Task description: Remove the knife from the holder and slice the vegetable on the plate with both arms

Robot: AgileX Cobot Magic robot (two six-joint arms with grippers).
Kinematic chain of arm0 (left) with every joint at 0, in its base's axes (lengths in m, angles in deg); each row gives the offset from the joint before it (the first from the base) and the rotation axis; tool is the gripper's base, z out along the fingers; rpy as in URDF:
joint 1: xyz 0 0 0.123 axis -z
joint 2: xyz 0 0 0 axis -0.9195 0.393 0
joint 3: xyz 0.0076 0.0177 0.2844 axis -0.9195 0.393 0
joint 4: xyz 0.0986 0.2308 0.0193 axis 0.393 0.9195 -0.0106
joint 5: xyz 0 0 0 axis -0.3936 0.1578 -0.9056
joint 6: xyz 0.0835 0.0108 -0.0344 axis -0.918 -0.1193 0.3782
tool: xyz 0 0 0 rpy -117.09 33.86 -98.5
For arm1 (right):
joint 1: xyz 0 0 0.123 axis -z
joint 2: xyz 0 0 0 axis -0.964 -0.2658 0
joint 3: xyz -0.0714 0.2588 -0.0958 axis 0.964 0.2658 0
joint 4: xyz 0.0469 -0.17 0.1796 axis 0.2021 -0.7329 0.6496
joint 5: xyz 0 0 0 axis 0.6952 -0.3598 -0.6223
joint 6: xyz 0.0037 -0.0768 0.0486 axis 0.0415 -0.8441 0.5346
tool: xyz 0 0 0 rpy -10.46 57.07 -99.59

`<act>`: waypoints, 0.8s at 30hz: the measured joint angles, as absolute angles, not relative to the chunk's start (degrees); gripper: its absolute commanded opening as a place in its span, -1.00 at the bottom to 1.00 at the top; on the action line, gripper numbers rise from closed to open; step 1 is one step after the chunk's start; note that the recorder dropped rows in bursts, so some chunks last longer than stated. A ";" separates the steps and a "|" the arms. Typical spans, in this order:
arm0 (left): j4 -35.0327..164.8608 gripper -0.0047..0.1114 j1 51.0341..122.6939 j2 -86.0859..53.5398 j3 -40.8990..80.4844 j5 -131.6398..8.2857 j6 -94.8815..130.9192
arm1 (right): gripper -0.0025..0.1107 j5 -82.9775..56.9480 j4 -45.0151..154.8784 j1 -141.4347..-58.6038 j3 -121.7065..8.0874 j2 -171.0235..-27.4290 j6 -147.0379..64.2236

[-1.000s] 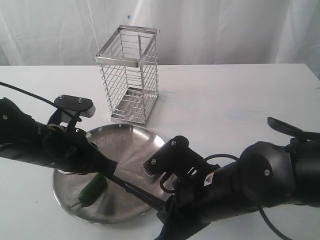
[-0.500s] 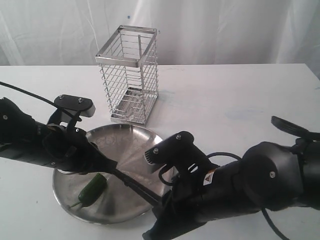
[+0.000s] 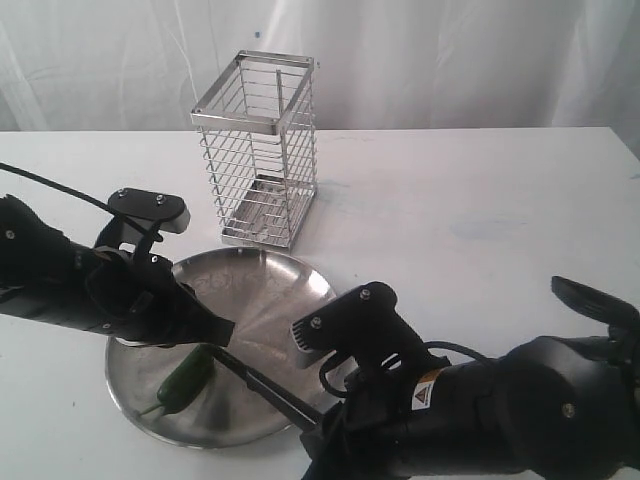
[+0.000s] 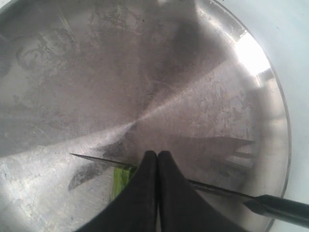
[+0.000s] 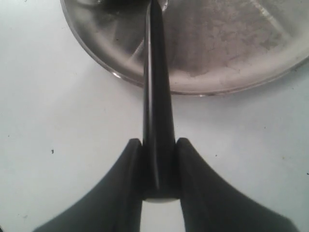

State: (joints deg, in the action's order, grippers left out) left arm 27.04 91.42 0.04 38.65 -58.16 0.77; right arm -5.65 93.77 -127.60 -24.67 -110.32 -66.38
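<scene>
A slim black knife (image 3: pixel 262 385) lies at a slant across the lower half of a round brushed-steel plate (image 3: pixel 290 285) at the lower left of the exterior frame, its handle clamped between the jaws of the right gripper (image 5: pixel 158 159), which stands off the plate's rim over the white tabletop (image 3: pixel 470 210). In the right wrist view the handle runs straight out from between the two black fingers (image 5: pixel 128 159) and crosses the plate's edge (image 5: pixel 203 89). In the left wrist view the dark blade (image 4: pixel 96 159) stretches across the scuffed metal and passes just in front of the left gripper (image 4: pixel 157 159), whose jaws are pressed together with no gap showing between their tips. A sliver of the green vegetable (image 4: pixel 120 175) shows beside those tips, right at the blade. In the exterior view the vegetable (image 3: pixel 183 381) is a glossy dark-green stub lying on the plate's lower left part, just below the left arm (image 3: pixel 90 290) and next to the knife's blade end; whether the blade touches it cannot be told from there. The chrome wire holder (image 3: pixel 260 150) stands upright on the tabletop just beyond the plate's far rim, at upper centre left. The right arm (image 3: pixel 480 410) fills the lower right corner.
</scene>
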 measured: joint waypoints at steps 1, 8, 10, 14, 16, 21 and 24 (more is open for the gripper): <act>27.04 -0.92 91.42 0.04 38.65 -58.16 0.77 | -0.96 -5.65 93.77 -127.60 -24.67 -110.32 -66.38; 27.04 -0.92 91.42 0.04 38.65 -58.16 0.77 | -0.96 -5.40 93.77 -127.60 -24.67 -110.32 -66.26; 27.04 -0.92 91.42 0.04 38.65 -58.16 0.77 | -0.96 -5.40 93.77 -127.60 -24.67 -110.32 -66.26; 27.04 -0.92 91.42 0.04 38.65 -58.16 0.77 | -0.96 -6.81 93.77 -127.60 -24.67 -110.05 -66.16; 27.04 -0.92 91.42 0.04 38.65 -58.16 0.77 | -0.96 -7.22 93.77 -127.60 -24.67 -109.83 -66.16; 27.04 -0.92 91.42 0.04 38.65 -58.16 0.64 | -0.96 -7.21 93.88 -127.60 -24.67 -109.83 -65.79; 27.04 -0.92 91.42 0.04 38.65 -58.16 0.64 | -0.96 -6.68 93.88 -127.98 -24.67 -109.83 -65.69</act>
